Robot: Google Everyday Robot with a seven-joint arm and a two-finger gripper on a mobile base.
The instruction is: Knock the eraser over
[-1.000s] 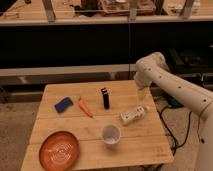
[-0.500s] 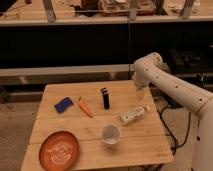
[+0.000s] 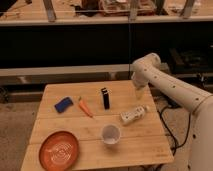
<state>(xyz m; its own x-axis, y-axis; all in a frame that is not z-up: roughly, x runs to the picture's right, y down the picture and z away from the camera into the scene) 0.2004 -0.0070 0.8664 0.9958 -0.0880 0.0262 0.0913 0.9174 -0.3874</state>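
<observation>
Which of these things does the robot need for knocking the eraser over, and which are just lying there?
For the job: slim black rectangular eraser; robot's gripper, above the wooden table, right of it.
Just lying about: flat blue pad, orange carrot, white bottle, white cup, round orange plate.

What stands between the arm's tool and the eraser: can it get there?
Probably yes. The tool hangs at the table's back edge; only bare wood lies between it and the eraser, and the white bottle lies farther forward.
</observation>
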